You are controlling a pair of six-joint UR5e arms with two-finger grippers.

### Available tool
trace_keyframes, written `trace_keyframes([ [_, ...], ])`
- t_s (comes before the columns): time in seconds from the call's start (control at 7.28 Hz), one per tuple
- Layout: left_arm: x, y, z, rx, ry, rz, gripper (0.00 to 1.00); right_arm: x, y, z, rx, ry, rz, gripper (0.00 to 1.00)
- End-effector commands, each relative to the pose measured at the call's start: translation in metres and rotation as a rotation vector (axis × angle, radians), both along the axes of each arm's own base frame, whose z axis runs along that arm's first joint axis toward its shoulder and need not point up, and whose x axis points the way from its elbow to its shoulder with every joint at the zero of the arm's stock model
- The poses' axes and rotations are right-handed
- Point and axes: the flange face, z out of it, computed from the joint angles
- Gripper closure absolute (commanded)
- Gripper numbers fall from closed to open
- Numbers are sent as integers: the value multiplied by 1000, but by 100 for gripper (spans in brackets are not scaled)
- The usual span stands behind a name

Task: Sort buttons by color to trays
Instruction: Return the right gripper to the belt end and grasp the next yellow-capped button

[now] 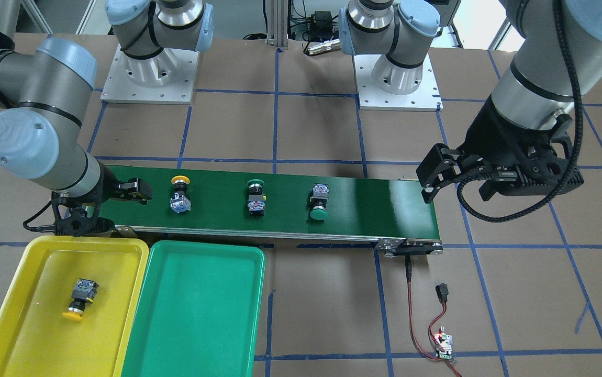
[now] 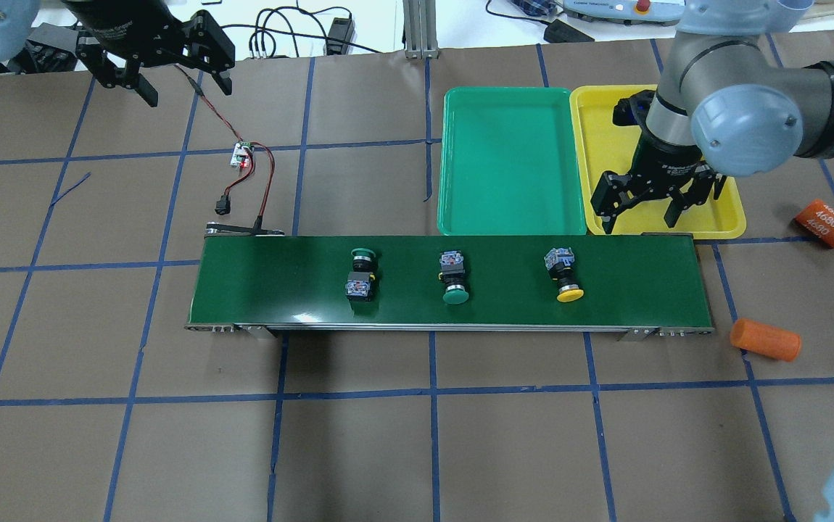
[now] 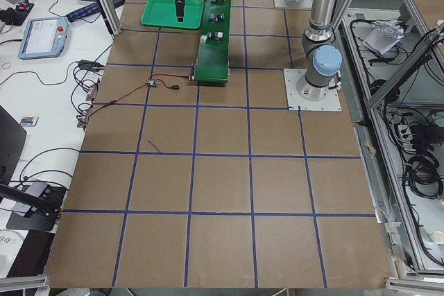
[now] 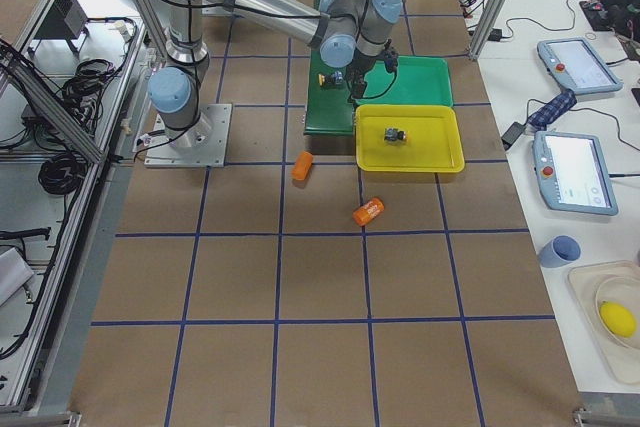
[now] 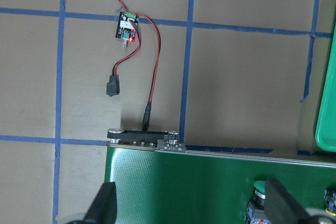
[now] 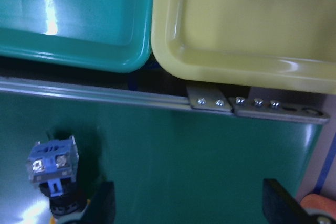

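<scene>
Three buttons lie on the dark-green conveyor belt: a yellow one, a green one and a second green one. Another yellow button lies in the yellow tray. The green tray beside it holds nothing. My right gripper is open and empty over the yellow tray's near edge, by the belt's end. My left gripper is open and empty, high beyond the belt's other end.
Two orange cylinders lie on the table right of the belt. A small controller board with red and black wires lies beyond the belt's left end. Blue tape lines grid the brown table.
</scene>
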Motion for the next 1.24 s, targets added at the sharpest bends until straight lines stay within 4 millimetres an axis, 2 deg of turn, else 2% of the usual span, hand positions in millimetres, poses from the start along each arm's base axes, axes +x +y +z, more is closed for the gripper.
trace_keyframes([
  [0.0,1,-6,6,1,-2,1,0,12,26,-8,-8,-54,-9,0],
  [0.27,3,2,20,-15,-1,4,0,15,32,-17,4,-58,-8,0],
  [0.55,0,1,2,27,-7,-1,0,38,32,-20,-17,-86,10,0],
  [0.69,1,-5,6,21,-4,0,0,41,29,-24,-52,-84,15,0],
  [0.82,3,-8,9,18,-8,0,0,40,29,-37,-79,-73,17,18],
  [0.96,4,-6,2,38,-6,0,0,39,35,-46,-90,-59,23,49],
  [1.1,0,6,11,28,-5,-14,0,39,37,-48,-87,-61,25,77],
])
